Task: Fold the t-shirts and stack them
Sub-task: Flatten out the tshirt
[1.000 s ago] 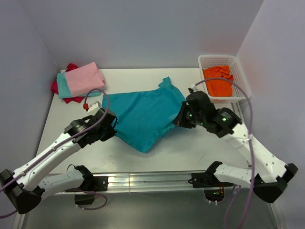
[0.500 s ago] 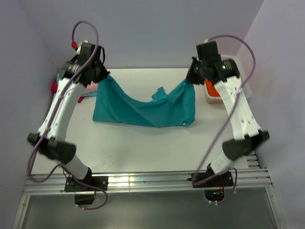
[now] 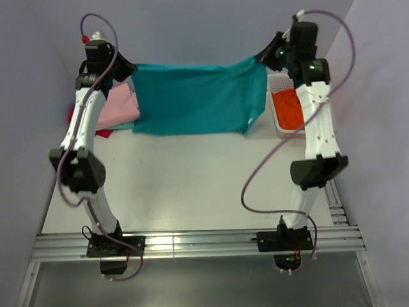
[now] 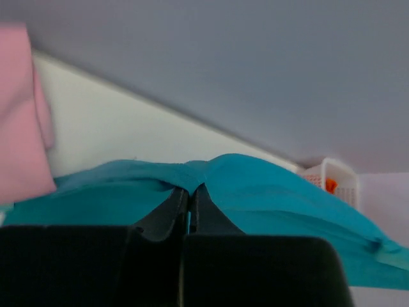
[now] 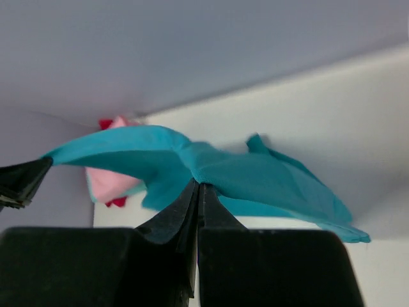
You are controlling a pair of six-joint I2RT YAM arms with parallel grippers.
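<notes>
The teal t-shirt [image 3: 195,97] hangs stretched wide in the air above the back of the table. My left gripper [image 3: 130,66] is shut on its upper left corner. My right gripper [image 3: 262,59] is shut on its upper right corner. In the left wrist view my left gripper [image 4: 190,188] pinches teal cloth [image 4: 268,192]. In the right wrist view my right gripper [image 5: 198,185] pinches teal cloth [image 5: 255,173]. The pink shirt [image 3: 118,105] lies folded at the back left on light aqua [image 3: 124,126] and red [image 3: 102,133] cloth. The orange shirt [image 3: 287,107] lies in the basket.
A white mesh basket [image 3: 277,86] stands at the back right against the wall, partly hidden by the right arm. The white table [image 3: 192,185] stretches in front of the hanging shirt. Grey walls close in the back and both sides.
Both arms rose and moved apart with the teal shirt. It went from lying on the table, to sagging between the grippers, to hanging stretched flat.
</notes>
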